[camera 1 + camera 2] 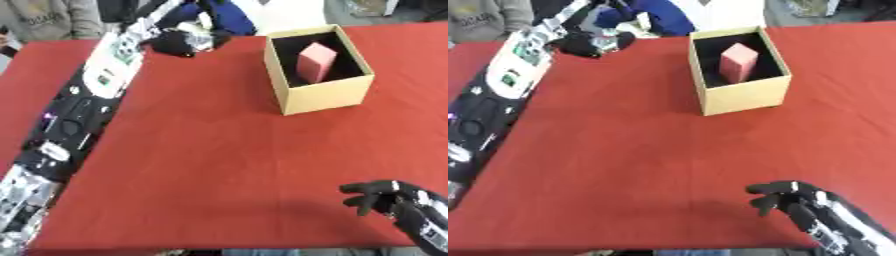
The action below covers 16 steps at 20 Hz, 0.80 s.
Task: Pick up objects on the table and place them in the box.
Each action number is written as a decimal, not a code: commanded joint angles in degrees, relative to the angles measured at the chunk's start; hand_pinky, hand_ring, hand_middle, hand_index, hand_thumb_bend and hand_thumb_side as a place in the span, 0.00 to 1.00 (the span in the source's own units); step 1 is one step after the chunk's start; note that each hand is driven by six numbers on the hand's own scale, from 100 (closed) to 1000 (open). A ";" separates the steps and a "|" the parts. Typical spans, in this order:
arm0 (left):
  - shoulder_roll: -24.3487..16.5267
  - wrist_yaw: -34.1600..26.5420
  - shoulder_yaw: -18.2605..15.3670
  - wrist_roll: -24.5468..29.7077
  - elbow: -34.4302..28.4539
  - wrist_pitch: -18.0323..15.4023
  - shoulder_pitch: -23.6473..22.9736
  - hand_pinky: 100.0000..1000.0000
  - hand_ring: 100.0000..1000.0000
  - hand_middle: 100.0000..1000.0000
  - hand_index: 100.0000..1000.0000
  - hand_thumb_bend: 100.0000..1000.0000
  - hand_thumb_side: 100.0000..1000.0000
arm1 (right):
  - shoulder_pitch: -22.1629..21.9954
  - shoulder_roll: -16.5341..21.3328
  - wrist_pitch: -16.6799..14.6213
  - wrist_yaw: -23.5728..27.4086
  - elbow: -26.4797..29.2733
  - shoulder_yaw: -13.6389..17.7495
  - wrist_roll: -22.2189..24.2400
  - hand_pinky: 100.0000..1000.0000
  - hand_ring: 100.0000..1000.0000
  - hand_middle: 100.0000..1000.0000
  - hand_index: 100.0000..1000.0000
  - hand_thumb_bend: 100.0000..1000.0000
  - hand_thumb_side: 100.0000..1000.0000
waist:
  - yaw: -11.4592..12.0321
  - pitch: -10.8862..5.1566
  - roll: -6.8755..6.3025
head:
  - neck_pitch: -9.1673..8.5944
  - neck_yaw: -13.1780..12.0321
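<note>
An open cardboard box (325,95) stands at the far right of the red table (219,160). A pink block (315,61) sits upright inside it. My left arm runs up the left side to the table's far edge. There my left hand (173,43) is open, well to the left of the box. Near the front right corner my right hand (378,196) hovers open with relaxed fingers, holding nothing.
A blue cloth (229,16) is at the far edge just behind my left hand. A person (52,17) stands at the far left corner. Red cloth stretches between the box and my right hand.
</note>
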State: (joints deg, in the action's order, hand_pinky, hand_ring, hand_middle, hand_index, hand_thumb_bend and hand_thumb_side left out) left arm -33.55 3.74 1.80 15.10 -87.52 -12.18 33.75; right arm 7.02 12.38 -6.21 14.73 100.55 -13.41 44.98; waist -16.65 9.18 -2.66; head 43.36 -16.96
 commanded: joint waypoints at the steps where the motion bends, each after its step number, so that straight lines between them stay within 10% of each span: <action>1: -3.01 -4.59 -3.26 -1.32 -6.85 2.51 -2.60 1.00 0.63 0.67 0.79 0.37 0.46 | 0.14 0.20 -0.01 -0.25 0.67 0.68 -0.54 0.83 0.89 0.53 0.81 0.00 0.61 | 0.58 -0.62 0.23 | 0.46 0.52; 16: 3.44 -12.96 -9.93 -2.63 -14.77 9.69 -15.80 1.00 0.59 0.63 0.77 0.14 0.70 | -0.08 0.05 -0.24 -0.51 0.76 1.11 -0.95 0.83 0.89 0.53 0.81 0.00 0.60 | 2.61 -0.18 0.78 | 0.38 1.03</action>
State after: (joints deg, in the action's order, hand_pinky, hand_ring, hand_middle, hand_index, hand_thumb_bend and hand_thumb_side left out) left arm -29.53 -8.58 -7.08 12.49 -101.08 -2.90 17.52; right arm 6.56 12.34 -6.37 14.45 100.55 -12.72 44.16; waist -14.04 9.57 -1.97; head 43.75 -16.03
